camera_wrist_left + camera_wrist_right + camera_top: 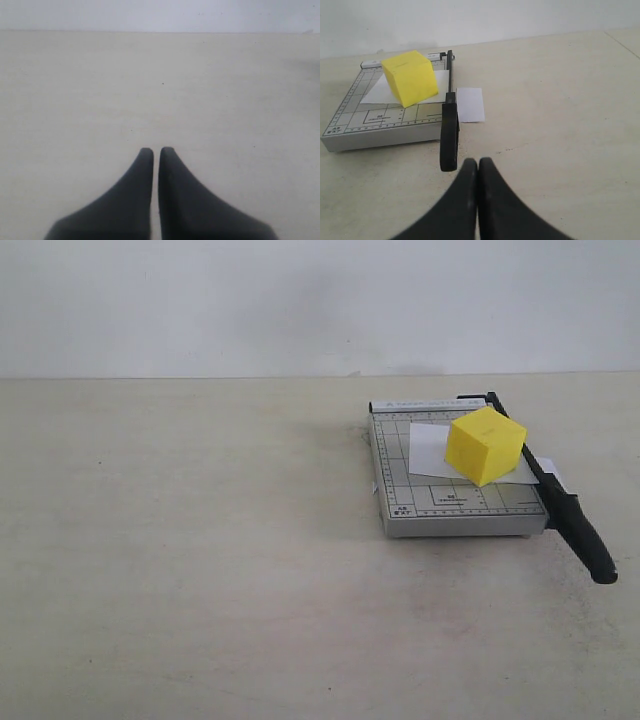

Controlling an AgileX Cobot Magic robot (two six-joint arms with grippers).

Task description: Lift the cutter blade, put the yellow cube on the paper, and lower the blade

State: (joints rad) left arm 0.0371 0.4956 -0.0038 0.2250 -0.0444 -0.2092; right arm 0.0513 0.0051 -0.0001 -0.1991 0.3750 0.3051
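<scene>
The yellow cube (485, 445) (410, 77) rests on the white paper (430, 450) (380, 92), which lies on the grey gridded board (450, 502) (375, 122). The cutter blade (560, 502) (450, 122) lies lowered along the board's edge, its thick handle reaching past the board's front. A strip of paper (470, 104) sticks out beyond the blade. My right gripper (478, 161) is shut and empty, close behind the handle end and apart from it. My left gripper (156, 149) is shut over bare table, holding nothing. Neither gripper shows in the exterior view.
The beige table (200, 560) spreads wide to the left of the board and in front of it. A pale wall (300, 300) stands behind the table's far edge.
</scene>
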